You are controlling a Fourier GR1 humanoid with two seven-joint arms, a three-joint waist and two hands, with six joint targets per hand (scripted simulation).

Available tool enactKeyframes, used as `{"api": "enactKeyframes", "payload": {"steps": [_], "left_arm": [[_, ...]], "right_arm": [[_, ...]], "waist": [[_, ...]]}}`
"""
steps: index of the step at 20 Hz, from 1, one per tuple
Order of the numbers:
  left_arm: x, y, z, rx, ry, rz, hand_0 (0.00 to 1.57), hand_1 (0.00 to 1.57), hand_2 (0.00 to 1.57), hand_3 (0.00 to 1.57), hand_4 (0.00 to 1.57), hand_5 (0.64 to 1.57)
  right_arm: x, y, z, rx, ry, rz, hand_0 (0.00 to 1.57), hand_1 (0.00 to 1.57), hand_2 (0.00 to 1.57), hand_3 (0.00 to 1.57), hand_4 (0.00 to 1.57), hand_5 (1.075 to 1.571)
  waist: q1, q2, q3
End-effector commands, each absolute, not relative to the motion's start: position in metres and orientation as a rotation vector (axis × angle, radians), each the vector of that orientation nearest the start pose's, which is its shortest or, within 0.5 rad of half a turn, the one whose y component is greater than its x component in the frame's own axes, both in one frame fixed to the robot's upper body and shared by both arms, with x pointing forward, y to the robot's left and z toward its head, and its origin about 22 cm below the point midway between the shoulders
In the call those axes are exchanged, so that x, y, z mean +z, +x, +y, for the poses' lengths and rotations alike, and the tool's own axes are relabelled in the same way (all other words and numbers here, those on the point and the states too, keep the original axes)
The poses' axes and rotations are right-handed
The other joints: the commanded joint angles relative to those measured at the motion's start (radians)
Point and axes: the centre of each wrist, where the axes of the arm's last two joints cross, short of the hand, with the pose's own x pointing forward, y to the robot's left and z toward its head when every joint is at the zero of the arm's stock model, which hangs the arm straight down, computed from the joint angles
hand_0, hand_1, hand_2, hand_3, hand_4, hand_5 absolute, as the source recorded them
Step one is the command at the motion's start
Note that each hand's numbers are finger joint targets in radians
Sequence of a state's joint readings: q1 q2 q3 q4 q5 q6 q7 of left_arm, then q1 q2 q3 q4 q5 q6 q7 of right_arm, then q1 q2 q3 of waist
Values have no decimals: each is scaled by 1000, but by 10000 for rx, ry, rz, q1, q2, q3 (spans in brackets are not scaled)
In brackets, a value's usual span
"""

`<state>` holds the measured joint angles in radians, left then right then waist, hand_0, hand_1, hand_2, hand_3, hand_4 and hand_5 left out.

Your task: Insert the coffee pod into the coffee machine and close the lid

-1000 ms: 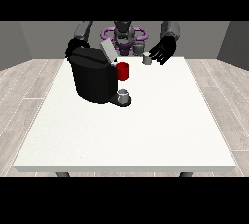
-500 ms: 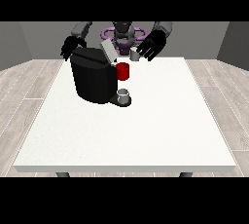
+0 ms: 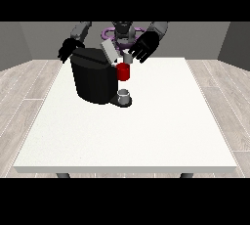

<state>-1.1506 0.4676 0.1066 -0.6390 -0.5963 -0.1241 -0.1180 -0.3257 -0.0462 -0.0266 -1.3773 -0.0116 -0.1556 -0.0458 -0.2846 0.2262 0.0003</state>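
Note:
A black coffee machine (image 3: 93, 79) stands at the table's back left, with its grey lid (image 3: 108, 50) tilted up. On its front is a red part (image 3: 124, 71), and below that a small grey cup (image 3: 124, 95) sits on the drip tray. The hand at the view's right (image 3: 145, 47) hovers just right of the raised lid, fingers curled down round a small grey coffee pod (image 3: 128, 58) held above the red part. The hand at the view's left (image 3: 68, 51) hangs beside the machine's upper left corner, fingers relaxed and holding nothing.
The white table (image 3: 161, 121) stretches wide towards the camera and to the right of the machine. The robot's torso (image 3: 122, 32) stands behind the far edge.
The hand at the view's right has carried the pod leftwards to the open lid. The hand at the view's left has moved leftwards from behind the machine's upper left corner.

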Motion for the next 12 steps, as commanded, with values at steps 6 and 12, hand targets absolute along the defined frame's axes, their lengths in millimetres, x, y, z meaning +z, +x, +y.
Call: {"api": "enactKeyframes", "payload": {"steps": [6, 12], "left_arm": [[237, 459, 268, -8834, 6895, -16802, 1305, 1305, 1326, 1229, 500, 1571], [224, 462, 256, -8752, 7371, -16912, 1251, 1251, 1294, 1208, 506, 1571]], "right_arm": [[42, 324, -242, -864, -846, -17208, 0, 0, 0, 0, 530, 1571], [53, 320, -207, -463, -288, -17390, 0, 0, 0, 0, 499, 1571]], "waist": [[293, 15, 2], [-253, 278, -3]]}}
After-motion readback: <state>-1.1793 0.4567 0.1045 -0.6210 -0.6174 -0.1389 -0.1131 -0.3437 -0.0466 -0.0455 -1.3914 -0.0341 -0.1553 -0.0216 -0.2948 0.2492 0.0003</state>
